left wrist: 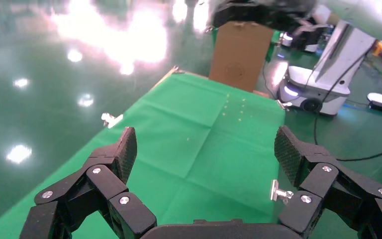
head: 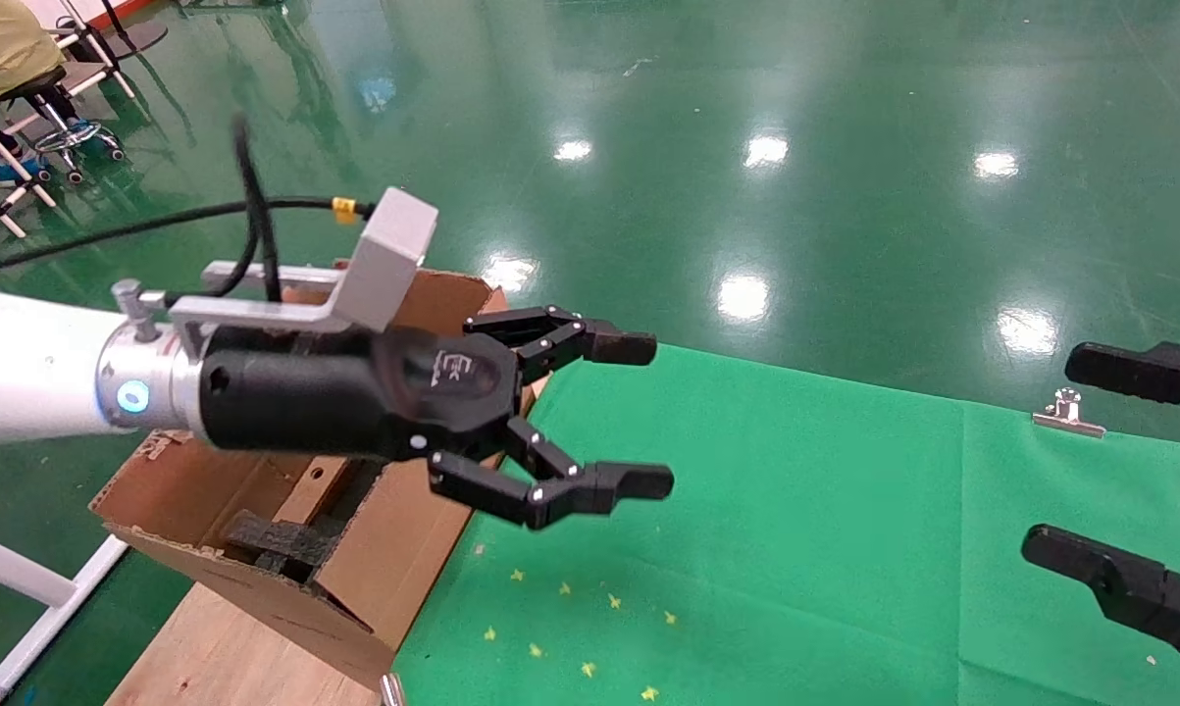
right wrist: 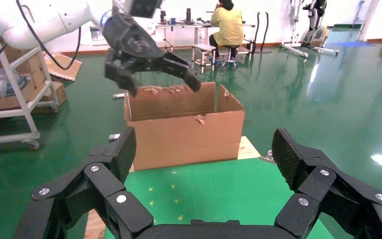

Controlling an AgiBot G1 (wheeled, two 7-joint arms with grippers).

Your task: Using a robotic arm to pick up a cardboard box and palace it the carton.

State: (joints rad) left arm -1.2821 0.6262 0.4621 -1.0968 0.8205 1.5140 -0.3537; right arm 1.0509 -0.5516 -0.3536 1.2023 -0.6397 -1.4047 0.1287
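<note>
Green cloth (head: pixel 795 510) lies bare beneath my left gripper (head: pixel 639 417), fingers spread and empty just past the carton (head: pixel 374 549); I judge it's clear after release. Cardboard box visible; right gripper (head: pixel 1139 471) idles spread.

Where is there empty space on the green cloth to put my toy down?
The green cloth looks bare between the left end effector and the right end effector. Yellow stars mark its near part. The crowded side is by the carton, with black foam inside.
</note>
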